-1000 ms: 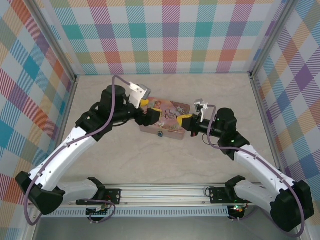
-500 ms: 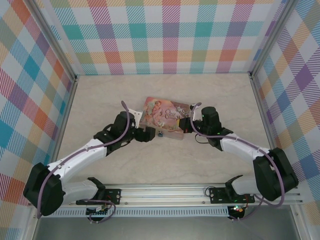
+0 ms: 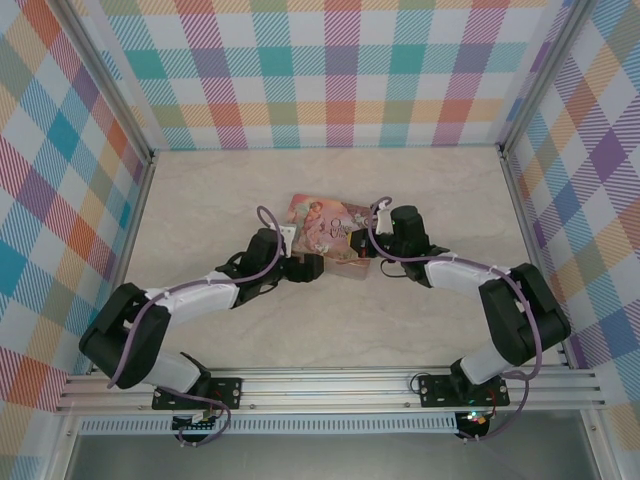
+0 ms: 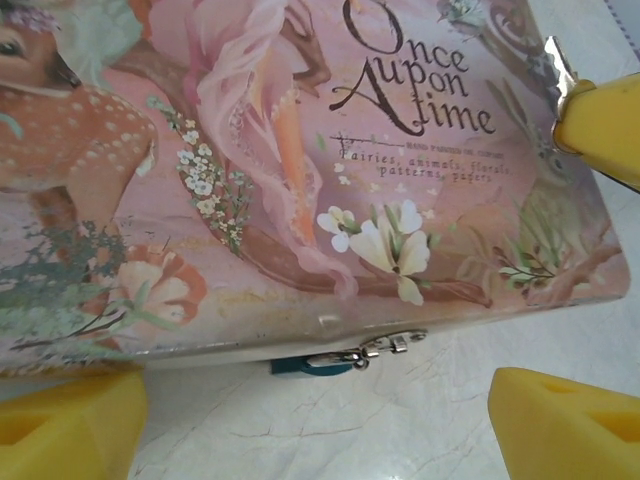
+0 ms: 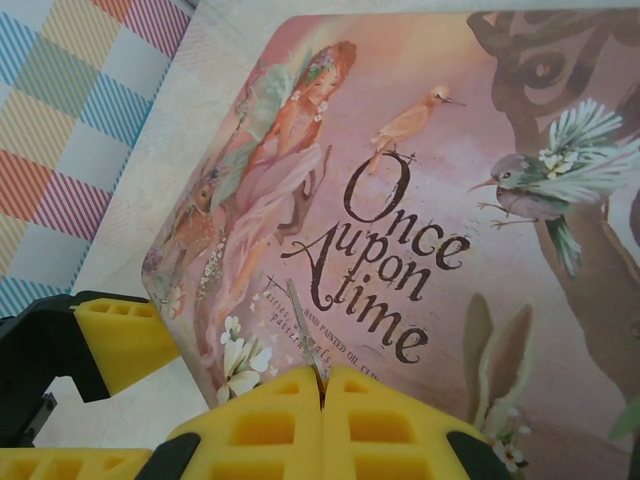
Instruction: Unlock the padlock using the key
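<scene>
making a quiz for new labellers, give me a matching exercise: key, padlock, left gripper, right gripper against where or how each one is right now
Things
1. key
2. padlock
3. left gripper
4. right gripper

States
A. open, fingers apart at the front edge of the tin
B. teal, just below the tin's front edge by the silver clasp
C. shut on a thin metal blade
D. sticking out from between yellow pads, over the tin's lid

Pairs: 1-D, 2-B, 3-A, 4-C
</scene>
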